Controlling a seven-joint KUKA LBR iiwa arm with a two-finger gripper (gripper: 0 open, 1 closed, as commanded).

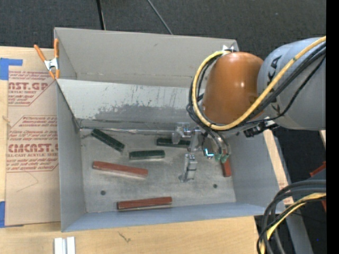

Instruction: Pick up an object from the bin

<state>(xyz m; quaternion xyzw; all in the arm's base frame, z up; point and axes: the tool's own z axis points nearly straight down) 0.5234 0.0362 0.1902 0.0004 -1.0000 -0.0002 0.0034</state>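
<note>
My gripper (188,168) hangs over the bin floor right of centre, its tip low above bare metal. A dark green bar (146,154) lies just to its left. Another dark green bar (168,141) sits behind it, close to the gripper's upper part. A short red-brown piece (226,168) lies to the right, partly under the wrist.
A long red-brown bar (119,169) lies left of centre and another red-brown bar (144,202) rests by the front wall. A third dark green bar (107,139) lies slanted at the back left. The arm and its orange cover overhang the bin's right side.
</note>
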